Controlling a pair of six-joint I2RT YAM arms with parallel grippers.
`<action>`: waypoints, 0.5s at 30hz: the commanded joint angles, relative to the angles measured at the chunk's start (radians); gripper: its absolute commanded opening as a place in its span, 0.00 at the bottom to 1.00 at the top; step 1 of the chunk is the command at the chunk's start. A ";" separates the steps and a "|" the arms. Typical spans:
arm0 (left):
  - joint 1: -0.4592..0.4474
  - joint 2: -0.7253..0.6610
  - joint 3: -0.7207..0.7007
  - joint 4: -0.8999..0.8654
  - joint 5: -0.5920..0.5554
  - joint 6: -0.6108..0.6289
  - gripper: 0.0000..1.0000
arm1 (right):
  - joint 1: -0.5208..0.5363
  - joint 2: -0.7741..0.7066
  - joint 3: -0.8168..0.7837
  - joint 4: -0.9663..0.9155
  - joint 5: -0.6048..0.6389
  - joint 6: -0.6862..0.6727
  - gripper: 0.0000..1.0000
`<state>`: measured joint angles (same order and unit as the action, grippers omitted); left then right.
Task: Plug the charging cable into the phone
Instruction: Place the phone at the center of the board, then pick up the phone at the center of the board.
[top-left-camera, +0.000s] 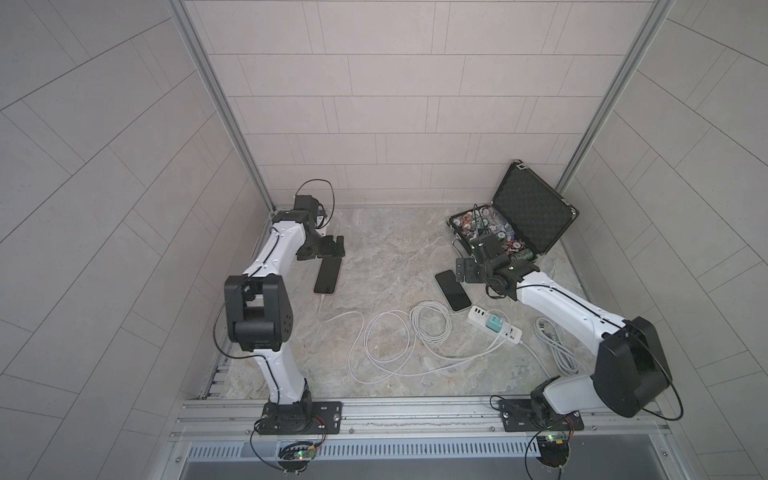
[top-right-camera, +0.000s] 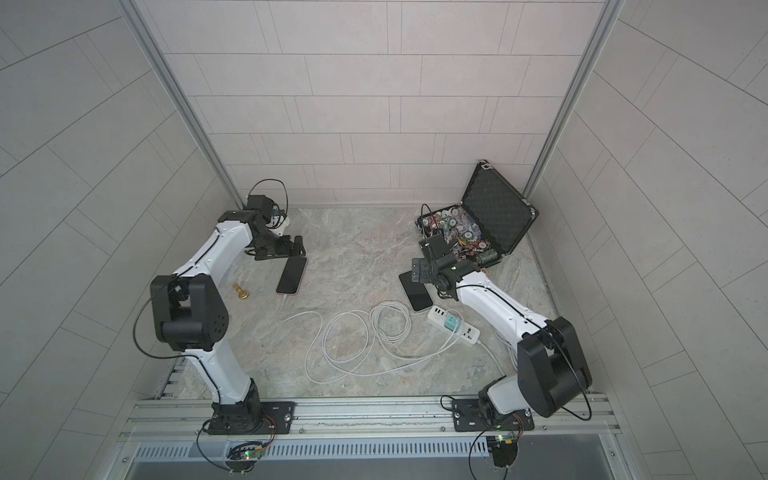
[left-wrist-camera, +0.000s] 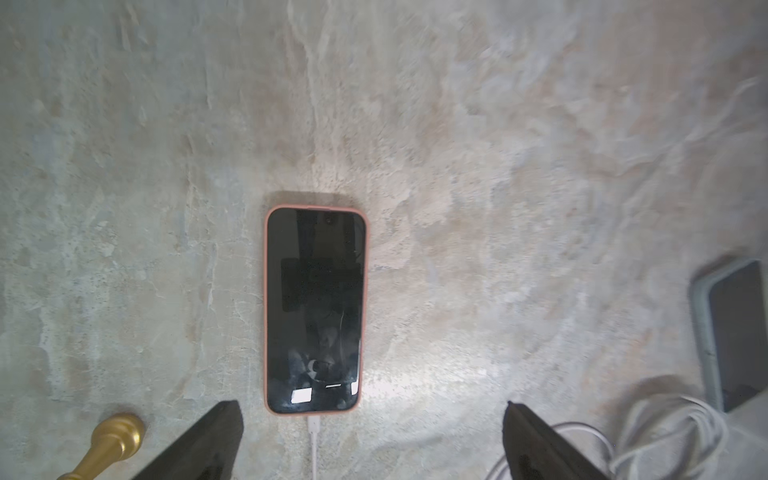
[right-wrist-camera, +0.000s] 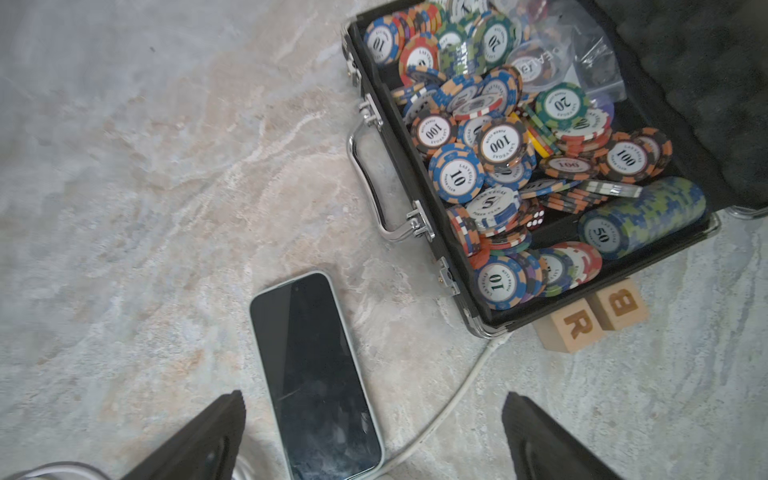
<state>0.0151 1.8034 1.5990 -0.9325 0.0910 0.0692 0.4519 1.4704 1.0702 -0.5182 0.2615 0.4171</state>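
Marbled tabletop (top-left-camera: 395, 257) | grey tiled walls (top-left-camera: 395, 83) (metal corner posts (top-left-camera: 222, 104)) | phone (top-left-camera: 328, 275) lying flat

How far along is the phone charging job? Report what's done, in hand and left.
Done: the cable looks plugged into the bottom end of the red-edged phone, and the green adapter sits in the power strip. In hand: nothing; the left gripper and right gripper are both open and empty. Left: apparently only pulling the arms back.

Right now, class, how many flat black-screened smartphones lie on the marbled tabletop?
2. The coral-edged smartphone lies by the left gripper; the pale-edged smartphone lies beside the white power strip, by the right gripper. None seems hidden.
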 joint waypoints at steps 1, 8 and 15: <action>0.004 -0.061 0.033 -0.066 0.136 0.019 1.00 | 0.002 0.100 0.063 -0.074 -0.053 -0.083 1.00; 0.005 -0.153 -0.012 -0.059 0.391 -0.018 1.00 | 0.002 0.265 0.118 -0.048 -0.125 -0.122 1.00; 0.005 -0.266 -0.293 0.219 0.585 -0.171 1.00 | -0.008 0.350 0.136 -0.072 -0.235 -0.175 1.00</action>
<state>0.0151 1.5753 1.3792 -0.8207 0.5583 -0.0341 0.4465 1.8118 1.1896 -0.5709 0.0902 0.2817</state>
